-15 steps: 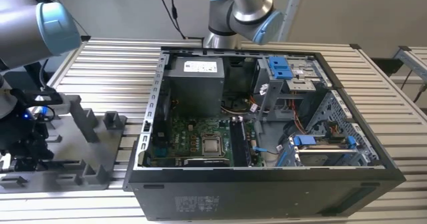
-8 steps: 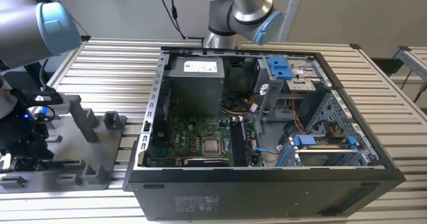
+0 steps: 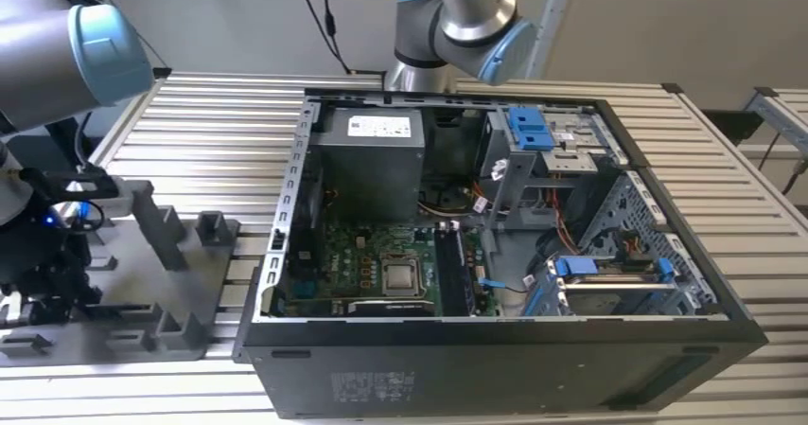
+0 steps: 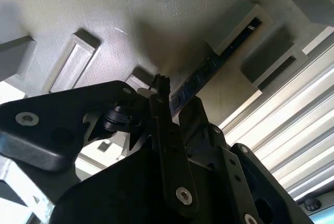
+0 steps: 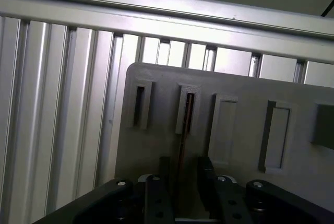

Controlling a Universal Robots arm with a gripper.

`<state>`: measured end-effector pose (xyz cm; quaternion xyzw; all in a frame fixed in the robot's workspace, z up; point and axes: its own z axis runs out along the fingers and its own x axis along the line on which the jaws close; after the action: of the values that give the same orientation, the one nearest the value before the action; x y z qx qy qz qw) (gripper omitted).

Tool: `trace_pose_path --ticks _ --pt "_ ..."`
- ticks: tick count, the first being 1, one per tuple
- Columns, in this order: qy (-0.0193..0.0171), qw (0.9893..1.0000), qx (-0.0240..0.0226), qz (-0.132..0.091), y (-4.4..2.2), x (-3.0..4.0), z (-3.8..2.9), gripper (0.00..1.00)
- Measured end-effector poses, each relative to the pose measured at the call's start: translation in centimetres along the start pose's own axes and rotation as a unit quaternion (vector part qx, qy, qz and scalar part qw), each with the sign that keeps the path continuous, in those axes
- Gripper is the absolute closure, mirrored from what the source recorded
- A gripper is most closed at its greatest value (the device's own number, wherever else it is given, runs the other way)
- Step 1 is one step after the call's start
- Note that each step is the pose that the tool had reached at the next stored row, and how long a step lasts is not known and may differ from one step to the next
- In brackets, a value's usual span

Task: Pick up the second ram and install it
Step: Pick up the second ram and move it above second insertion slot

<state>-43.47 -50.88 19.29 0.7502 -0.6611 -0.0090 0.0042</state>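
The step in hand looks like the pickup of the second ram. The hand (image 5: 183, 165) hangs over the grey holder (image 5: 240, 88), which lies on the slatted metal surface (image 3: 202, 141) at the exterior view's left, well apart from the open computer case (image 3: 505, 368).

In the first wrist view the ram (image 5: 183, 145) stands on edge in one of the holder's narrow slots. It shows as a thin dark bar running between the two fingers (image 5: 165, 182). A little gap shows on each side of the bar, so the hand reads as released. It straddles the board and is not clenched on it. In the second wrist view the ram (image 4: 206, 78) runs slantwise from its slot toward the fingertips.

Doing this well is mostly a matter of alignment:
- **Centring:** The bar should sit midway between the fingers, so that both pads meet the flat faces together. If one pad lands first, it would probably tip the board in its slot.
- **Squareness:** The fingers seem close to parallel with the board, and that squareness is worth holding.
- **Grip point:** A grip near the middle of the board's length would likely keep it from swinging.
- **Force:** The board is thin and looks stiff, so a firm but modest squeeze should do.
- **Rim clearance:** I cannot tell how near the fingertips are to the raised slot rim (image 5: 194, 89), and they ought not to catch on it.
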Motion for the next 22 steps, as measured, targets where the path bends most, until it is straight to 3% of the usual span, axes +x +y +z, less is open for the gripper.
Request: trace_pose_path --ticks 1,2,5,6,8,22 --pt "0.0000 1.0000 0.0000 0.000 0.00 0.00 0.00 0.66" --pt "0.0000 1.0000 0.0000 0.000 0.00 0.00 0.00 0.73" --pt "-0.0001 1.0000 0.0000 0.000 0.00 0.00 0.01 0.75" --pt "-0.0001 1.0000 0.0001 0.000 0.00 0.00 0.01 0.82" --pt "-0.0001 1.0000 0.0001 0.000 0.00 0.00 0.01 0.85" --pt "-0.0001 1.0000 0.0000 0.000 0.00 0.00 0.00 0.86"
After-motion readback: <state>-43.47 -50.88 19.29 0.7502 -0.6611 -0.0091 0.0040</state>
